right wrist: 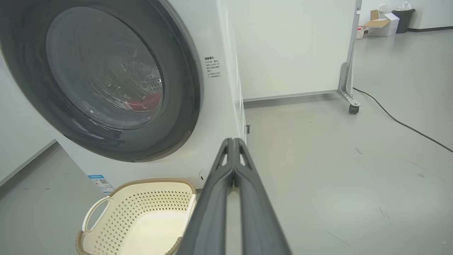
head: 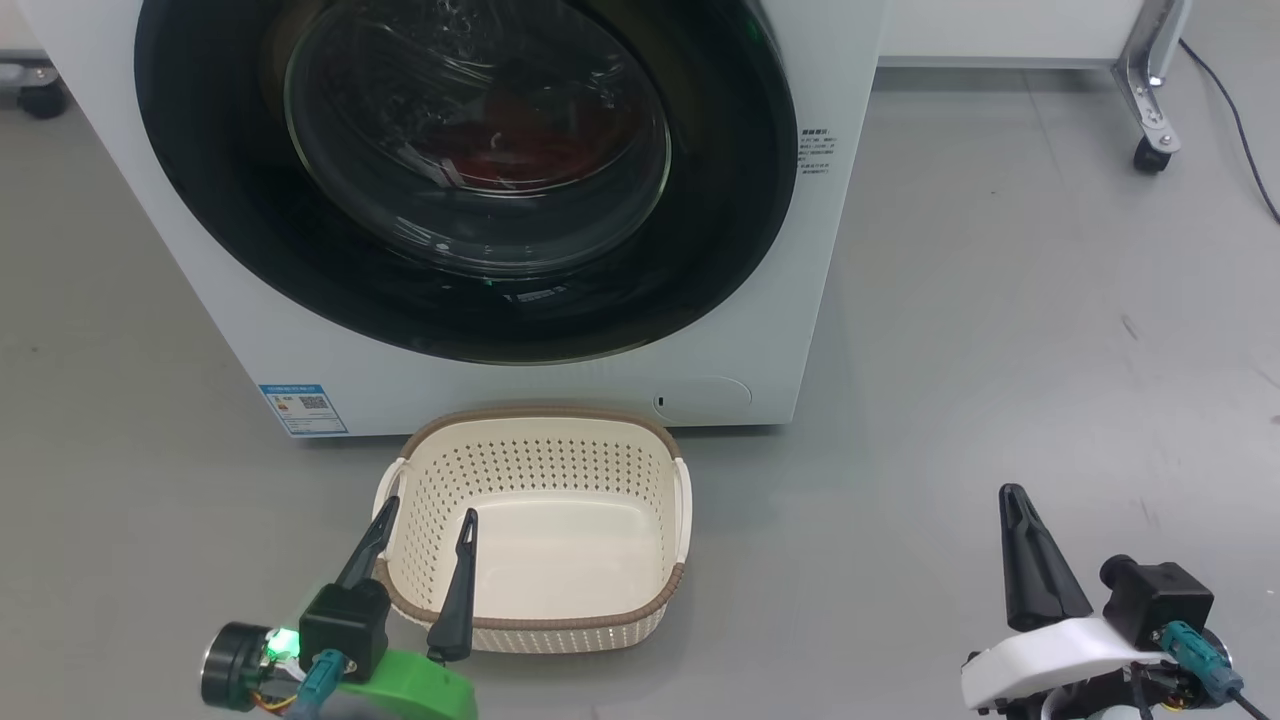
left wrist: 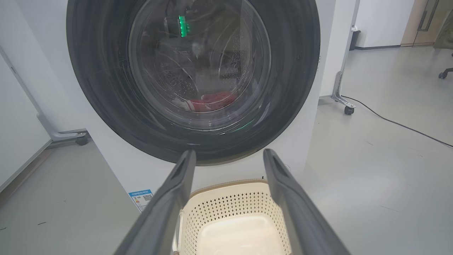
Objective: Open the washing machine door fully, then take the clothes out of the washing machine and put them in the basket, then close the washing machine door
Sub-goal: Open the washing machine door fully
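Both the left claw [head: 431,508] and right claw [head: 1012,492] hang before the washing machine [head: 840,300]: left wide over the basket [head: 540,412]'s corner, right pinched shut, empty; red clothes [left wrist: 216,99] lie behind the closed door [head: 250,250].

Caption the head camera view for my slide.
White washing machine, round glossy black door closed over red clothes; cream plastic basket in front; left end effector open, right end effector shut.

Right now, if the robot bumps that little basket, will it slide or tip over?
Probably slide. The basket is empty, thin perforated plastic, so it likely weighs little and would skid on the smooth grey floor. It looks wide and low, so tipping seems unlikely. Lifted by one handle, it would probably hang tilted.
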Robot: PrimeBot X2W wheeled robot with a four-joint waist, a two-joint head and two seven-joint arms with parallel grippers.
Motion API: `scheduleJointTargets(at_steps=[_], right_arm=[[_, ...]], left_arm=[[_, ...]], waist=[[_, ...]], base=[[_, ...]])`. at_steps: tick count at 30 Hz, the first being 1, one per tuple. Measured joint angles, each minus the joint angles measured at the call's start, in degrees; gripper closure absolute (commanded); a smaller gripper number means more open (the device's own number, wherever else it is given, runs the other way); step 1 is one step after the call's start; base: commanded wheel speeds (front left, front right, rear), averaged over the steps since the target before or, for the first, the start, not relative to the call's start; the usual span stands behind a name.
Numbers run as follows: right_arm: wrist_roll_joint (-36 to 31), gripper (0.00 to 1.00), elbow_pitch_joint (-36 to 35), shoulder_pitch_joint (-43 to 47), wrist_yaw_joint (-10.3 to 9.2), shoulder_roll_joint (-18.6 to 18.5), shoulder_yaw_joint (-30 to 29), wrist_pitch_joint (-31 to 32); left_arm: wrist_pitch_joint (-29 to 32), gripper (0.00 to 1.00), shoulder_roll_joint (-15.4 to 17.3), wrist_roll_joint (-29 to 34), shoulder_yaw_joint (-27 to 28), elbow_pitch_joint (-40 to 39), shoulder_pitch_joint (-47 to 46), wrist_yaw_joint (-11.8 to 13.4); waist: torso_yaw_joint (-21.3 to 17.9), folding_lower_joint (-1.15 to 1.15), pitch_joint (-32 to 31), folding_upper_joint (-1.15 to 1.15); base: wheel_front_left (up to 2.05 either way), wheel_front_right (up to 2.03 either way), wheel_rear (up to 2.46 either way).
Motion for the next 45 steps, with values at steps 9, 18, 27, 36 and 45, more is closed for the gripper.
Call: scheduleJointTargets(at_steps=[9,18,27,36,45], right_arm=[[9.6,1.00,-1.2,-3.0,3.10,1.1,-3.6,0.0],[20.6,1.00,-1.4,-10.4,8.06,1.4,-5.9,0.8],[35.7,1.00,-1.0,-21.6,9.55,1.5,-8.5,7.4],[52.5,1.00,2.2,-36.9,9.76,1.3,-13.1,17.6],[57.5,1.00,6.3,-47.3,7.25,-1.6,-14.6,26.1]], left_arm=[[-0.1,0.00,-0.3,1.1,0.2,-2.0,-1.9,0.0],[-0.1,0.00,-1.0,1.6,0.2,-3.6,-4.2,-0.5],[-0.1,0.00,-1.5,2.7,-0.4,-5.2,-7.6,-1.0],[-0.1,0.00,-2.3,3.0,-1.0,-6.7,-12.0,-1.6],[-0.1,0.00,-3.2,3.1,-2.2,-7.5,-15.2,-2.5]], waist=[[0.0,0.00,3.0,0.00],[-0.1,0.00,7.1,0.00],[0.2,0.00,11.8,0.00],[1.7,0.00,18.1,0.00],[4.6,0.00,22.7,0.00]], base=[[0.00,0.00,0.00],[0.00,0.00,0.00],[0.00,0.00,0.00],[0.00,0.00,0.00],[0.00,0.00,0.00]])
